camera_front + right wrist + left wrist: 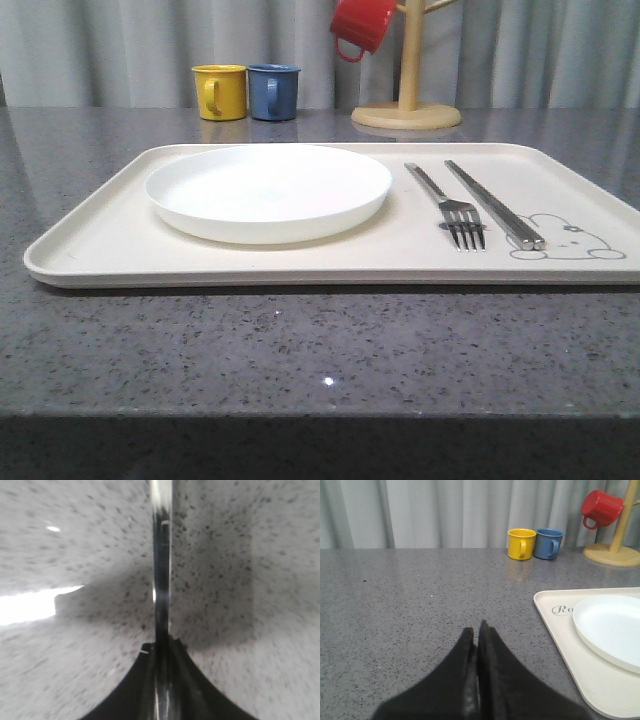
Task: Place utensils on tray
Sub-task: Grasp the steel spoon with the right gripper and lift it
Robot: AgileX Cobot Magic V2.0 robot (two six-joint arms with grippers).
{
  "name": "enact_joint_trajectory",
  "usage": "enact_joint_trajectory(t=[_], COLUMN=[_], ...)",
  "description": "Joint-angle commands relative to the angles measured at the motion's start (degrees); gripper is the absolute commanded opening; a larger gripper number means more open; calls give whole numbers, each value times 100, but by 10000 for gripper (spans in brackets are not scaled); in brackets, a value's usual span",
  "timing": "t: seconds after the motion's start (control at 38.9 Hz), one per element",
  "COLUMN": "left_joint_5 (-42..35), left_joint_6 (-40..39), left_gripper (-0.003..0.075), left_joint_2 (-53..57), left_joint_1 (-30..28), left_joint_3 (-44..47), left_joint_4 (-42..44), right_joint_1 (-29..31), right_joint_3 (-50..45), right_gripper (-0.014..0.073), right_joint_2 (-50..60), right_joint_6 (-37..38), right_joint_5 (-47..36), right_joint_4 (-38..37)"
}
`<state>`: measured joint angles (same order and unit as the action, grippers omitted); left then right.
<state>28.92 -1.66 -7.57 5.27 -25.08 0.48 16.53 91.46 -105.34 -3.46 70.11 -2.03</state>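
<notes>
The cream tray (90,250) lies across the grey counter with a round white plate (268,190) on its left half. A silver fork (450,205) and a pair of chopsticks (495,205) lie side by side on the tray's right half, next to the rabbit drawing. My left gripper (476,630) is shut and empty, well above bare counter to the left of the tray (560,630). My right gripper (161,645) is shut on the slim handle of a silver utensil (161,570), just above the speckled counter. The end of that utensil is out of view.
A yellow mug (220,92) and a blue mug (273,92) stand at the back of the counter. A wooden mug tree (408,70) with a red mug (362,25) stands behind the tray. A grey curtain closes off the back.
</notes>
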Motion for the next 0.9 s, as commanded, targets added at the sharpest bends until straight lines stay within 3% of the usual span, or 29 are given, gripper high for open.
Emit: enact_joint_trajectory(t=[0.0, 0.18, 0.49, 0.87], left_joint_5=[-473, -473, -473, -473], left_joint_6=[-58, -58, -58, -58], left_gripper=[-18, -18, -18, -18], left_joint_2=[-64, -64, -64, -64], left_joint_1=[-19, -19, -19, -19], left_joint_3=[-148, -148, -148, -148], left_joint_4=[-48, -48, -48, -48], right_joint_1=[-147, -770, -2428, -2985], right_joint_3=[137, 137, 137, 137], right_gripper=[-46, -46, -46, -46], right_joint_2=[668, 1074, 1120, 628], right_joint_6=[192, 732, 1583, 1813], right_joint_5=[650, 650, 621, 572], right_joint_4=[-8, -8, 203, 586])
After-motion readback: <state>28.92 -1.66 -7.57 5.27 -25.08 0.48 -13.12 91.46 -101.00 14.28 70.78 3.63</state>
